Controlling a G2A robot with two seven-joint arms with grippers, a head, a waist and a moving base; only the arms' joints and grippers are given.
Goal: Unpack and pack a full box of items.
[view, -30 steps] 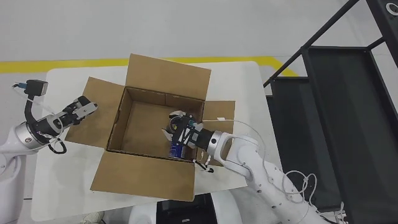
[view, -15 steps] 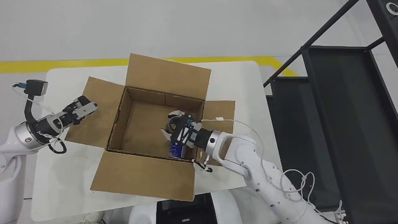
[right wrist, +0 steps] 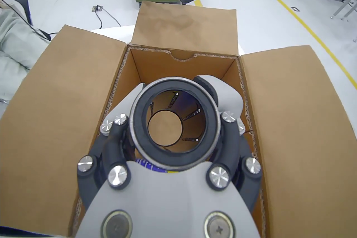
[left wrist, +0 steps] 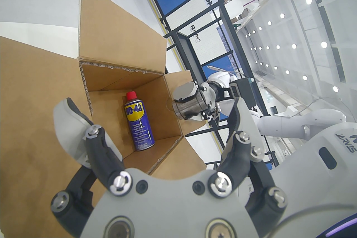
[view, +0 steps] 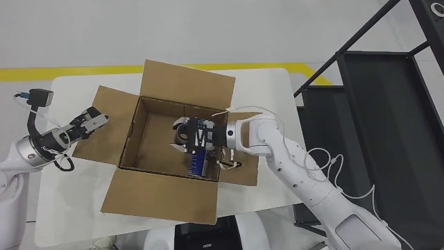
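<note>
An open cardboard box [view: 132, 135] sits on the white table [view: 69, 201] with its flaps spread. A blue and yellow spray can [left wrist: 138, 124] with a red cap lies on its side inside, close to the near wall [view: 196, 161]. My right gripper [view: 182, 139] hangs over the box interior, shut on a hollow metal cylinder [right wrist: 174, 84] with a dark rim [left wrist: 187, 105]. Through the cylinder the box floor shows. My left gripper [view: 97, 120] is open above the left flap, holding nothing [left wrist: 150, 108].
A black shelving rack [view: 388, 90] stands to the right of the table. A yellow floor line [view: 69, 73] runs behind it. Bare tabletop lies in front of and left of the box.
My right gripper has carried the metal cylinder from the box's near right corner toward the middle of the box. The left arm has not moved.
</note>
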